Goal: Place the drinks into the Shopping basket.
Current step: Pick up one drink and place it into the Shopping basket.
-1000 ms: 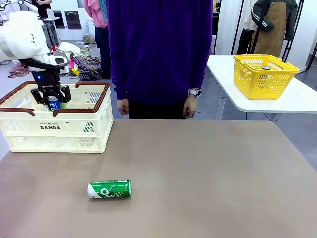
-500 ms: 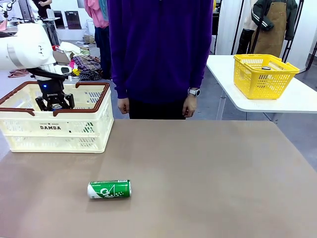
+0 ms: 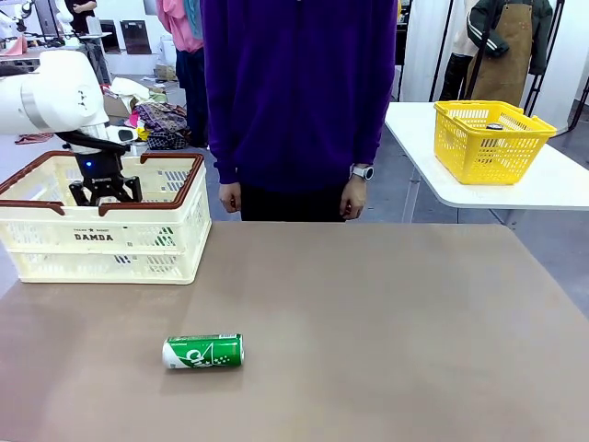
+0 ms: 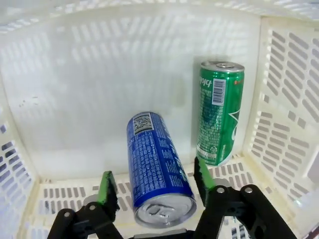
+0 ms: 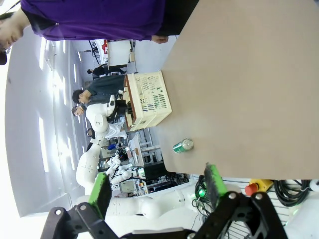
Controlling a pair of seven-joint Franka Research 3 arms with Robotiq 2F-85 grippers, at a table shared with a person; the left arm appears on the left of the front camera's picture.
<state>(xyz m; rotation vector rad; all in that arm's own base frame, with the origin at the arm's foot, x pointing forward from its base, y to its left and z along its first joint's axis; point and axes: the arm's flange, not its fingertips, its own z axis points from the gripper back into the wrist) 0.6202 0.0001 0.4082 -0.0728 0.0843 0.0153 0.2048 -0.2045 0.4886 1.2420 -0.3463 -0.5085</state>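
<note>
The cream Shopping basket [image 3: 101,235] stands at the table's far left. My left gripper [image 3: 104,191] is lowered inside it. In the left wrist view, a blue can [image 4: 157,169] sits between the green pads [image 4: 106,186] of my left gripper [image 4: 154,181]. The jaws are open, with a gap on the can's left side. A green can [image 4: 219,112] rests beside it against the basket's wall. Another green can [image 3: 203,351] lies on its side on the table near the front. My right gripper [image 5: 157,189] is open and holds nothing.
A person in a purple top stands at the far side of the table [image 3: 368,313], hands down. A yellow mesh basket [image 3: 490,138] sits on a white side table at the right. In the right wrist view, the basket [image 5: 147,99] and the lying can [image 5: 183,145] are far off.
My left gripper has sunk lower into the basket with the blue can, and its jaws have spread away from the can. The green can on the table has not moved.
</note>
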